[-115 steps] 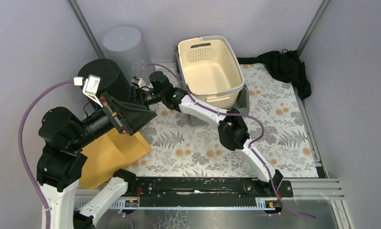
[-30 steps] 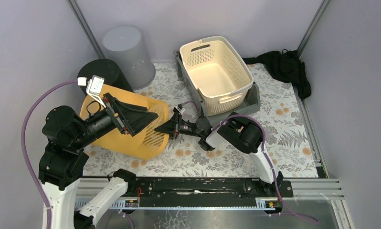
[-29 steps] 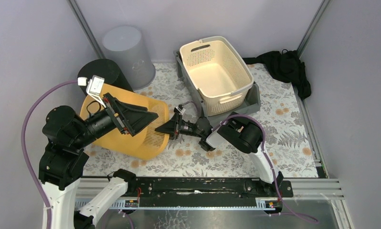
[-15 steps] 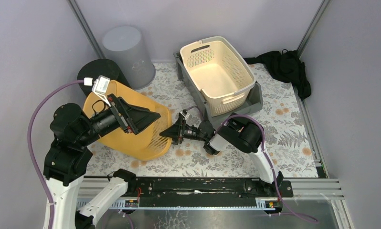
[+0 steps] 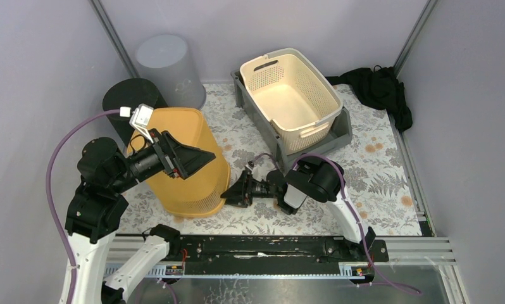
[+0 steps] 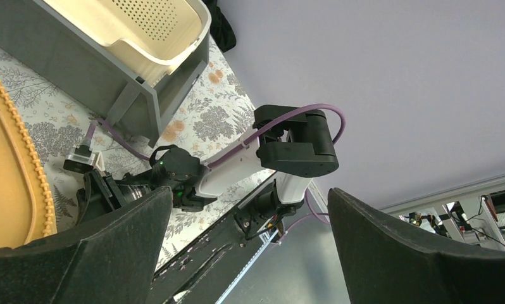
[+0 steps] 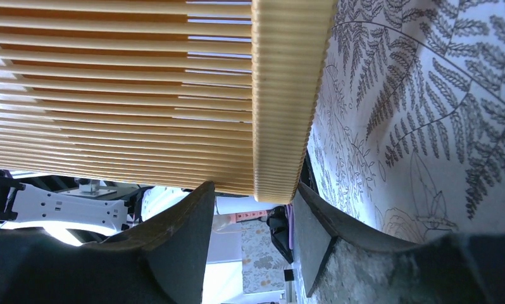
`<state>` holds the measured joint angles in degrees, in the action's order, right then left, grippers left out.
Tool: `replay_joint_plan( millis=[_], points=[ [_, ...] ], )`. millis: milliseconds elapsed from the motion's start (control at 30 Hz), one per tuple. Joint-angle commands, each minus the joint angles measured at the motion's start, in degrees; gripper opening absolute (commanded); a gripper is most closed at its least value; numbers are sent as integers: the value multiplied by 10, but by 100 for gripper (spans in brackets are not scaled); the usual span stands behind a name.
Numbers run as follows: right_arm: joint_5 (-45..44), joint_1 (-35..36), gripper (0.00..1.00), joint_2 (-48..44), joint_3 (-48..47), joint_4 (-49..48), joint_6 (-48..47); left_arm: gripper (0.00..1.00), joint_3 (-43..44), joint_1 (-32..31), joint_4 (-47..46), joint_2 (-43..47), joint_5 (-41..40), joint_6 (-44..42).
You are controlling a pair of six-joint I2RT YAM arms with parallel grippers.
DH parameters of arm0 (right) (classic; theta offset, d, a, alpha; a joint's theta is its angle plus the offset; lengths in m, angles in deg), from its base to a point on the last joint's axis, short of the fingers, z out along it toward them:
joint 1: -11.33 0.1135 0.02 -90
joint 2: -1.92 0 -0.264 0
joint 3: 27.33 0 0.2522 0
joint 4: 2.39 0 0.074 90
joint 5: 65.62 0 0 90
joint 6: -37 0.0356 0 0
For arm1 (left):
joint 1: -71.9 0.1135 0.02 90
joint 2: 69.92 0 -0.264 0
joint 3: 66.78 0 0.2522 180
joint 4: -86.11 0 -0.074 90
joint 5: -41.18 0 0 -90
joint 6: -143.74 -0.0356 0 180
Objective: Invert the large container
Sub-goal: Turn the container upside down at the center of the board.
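- Top external view: the orange slatted bin (image 5: pixel 202 180) is seen at the left of the floral mat (image 5: pixel 376 183), with its closed base uppermost and its wide rim down on the mat; whether it sits fully flat cannot be told
- The left gripper (image 5: pixel 202 158) is held above the bin's side wall, clear of it
- The right gripper (image 5: pixel 231 195) is laid low at the bin's lower right edge
- A cream perforated basket (image 5: pixel 313 130) is set in a grey tray (image 5: pixel 338 136) at the back; a grey cylinder (image 5: pixel 168 63) and a black cylinder (image 5: pixel 126 98) are placed behind the bin, and a black cloth (image 5: pixel 383 88) is bunched at the far right
- Left wrist view: the left jaws are spread wide with nothing between them; the right arm (image 6: pixel 288 145) is framed between the fingers (image 6: pixel 79 253)
- Right wrist view: the bin's ribbed rim band (image 7: pixel 288 95) is caught between the parted right jaws; a gap is shown beside one finger (image 7: pixel 174 234), so the rim is not clamped
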<state>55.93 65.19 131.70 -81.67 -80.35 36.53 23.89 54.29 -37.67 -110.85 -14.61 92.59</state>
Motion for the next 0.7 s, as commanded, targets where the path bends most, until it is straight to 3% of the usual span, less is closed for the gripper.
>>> replay_joint_plan(
  millis=[0,333,667],
  points=[
    [-15,-6,56,-4,1,-59,-5,100,-6,-3,-34,7,1,-5],
    [-32,-6,57,2,26,-48,-3,100,-27,-2,-40,11,0,-4],
    [-56,7,57,-16,37,51,-36,100,-89,-2,-58,20,-9,-3]
  ],
)
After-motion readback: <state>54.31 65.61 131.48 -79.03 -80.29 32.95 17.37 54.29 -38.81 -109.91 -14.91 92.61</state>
